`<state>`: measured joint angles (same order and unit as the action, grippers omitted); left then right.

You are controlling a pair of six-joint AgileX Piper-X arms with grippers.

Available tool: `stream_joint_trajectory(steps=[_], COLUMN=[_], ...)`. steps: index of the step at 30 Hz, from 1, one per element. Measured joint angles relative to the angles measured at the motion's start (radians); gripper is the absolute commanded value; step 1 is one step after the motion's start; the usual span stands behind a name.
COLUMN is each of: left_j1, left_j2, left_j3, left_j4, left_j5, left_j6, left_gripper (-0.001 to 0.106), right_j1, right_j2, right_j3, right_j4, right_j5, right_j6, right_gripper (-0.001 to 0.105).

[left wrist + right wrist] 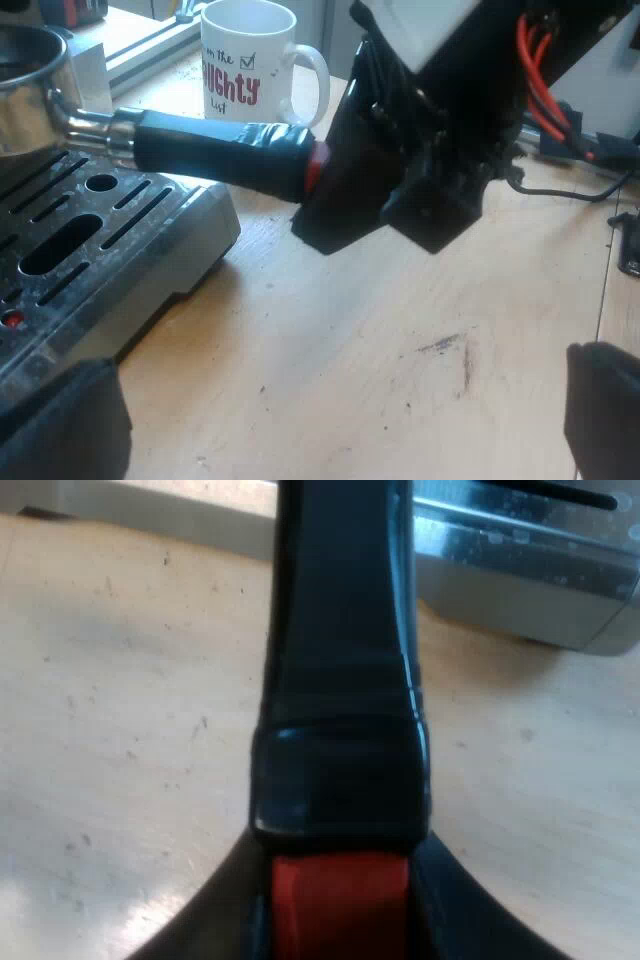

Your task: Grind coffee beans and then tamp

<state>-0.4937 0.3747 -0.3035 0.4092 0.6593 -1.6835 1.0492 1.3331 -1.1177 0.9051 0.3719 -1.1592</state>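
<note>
Pale wooden table runs under everything, and the espresso machine stands on it with its slotted front nearest. Over that front the metal holder hangs level, basket toward the machine and handle out above the wood, because the right gripper is clamped on the handle's red end, probably to carry it for grinding. Beyond stands a mug, and the left gripper hovers empty, fingers spread wide.

Metal holder level above drip tray, red-ended handle gripped by right pincer.
</note>
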Motion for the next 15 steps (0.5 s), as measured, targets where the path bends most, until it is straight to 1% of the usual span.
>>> stream_joint_trajectory(steps=[4,8,12,15], left_j1=[0.000,0.000,0.000,0.000], left_j2=[0.000,0.000,0.000,0.000], left_j3=[-0.003,-0.049,-0.078,-0.102], left_j4=[0.000,0.000,-0.003,0.006], left_j5=[0.000,-0.022,-0.025,-0.028], left_j6=[0.025,0.027,0.027,0.029], left_gripper=[0.090,0.090,0.090,0.090], right_j1=[0.015,0.050,0.092,0.130], right_j2=[-0.029,-0.079,-0.107,-0.129], right_j3=[0.000,0.002,0.002,0.002], right_j4=[0.040,0.068,0.109,0.146], right_j5=[0.030,0.040,0.058,0.067], right_j6=[0.008,0.007,0.007,-0.012], right_gripper=[0.000,0.000,0.000,0.000])
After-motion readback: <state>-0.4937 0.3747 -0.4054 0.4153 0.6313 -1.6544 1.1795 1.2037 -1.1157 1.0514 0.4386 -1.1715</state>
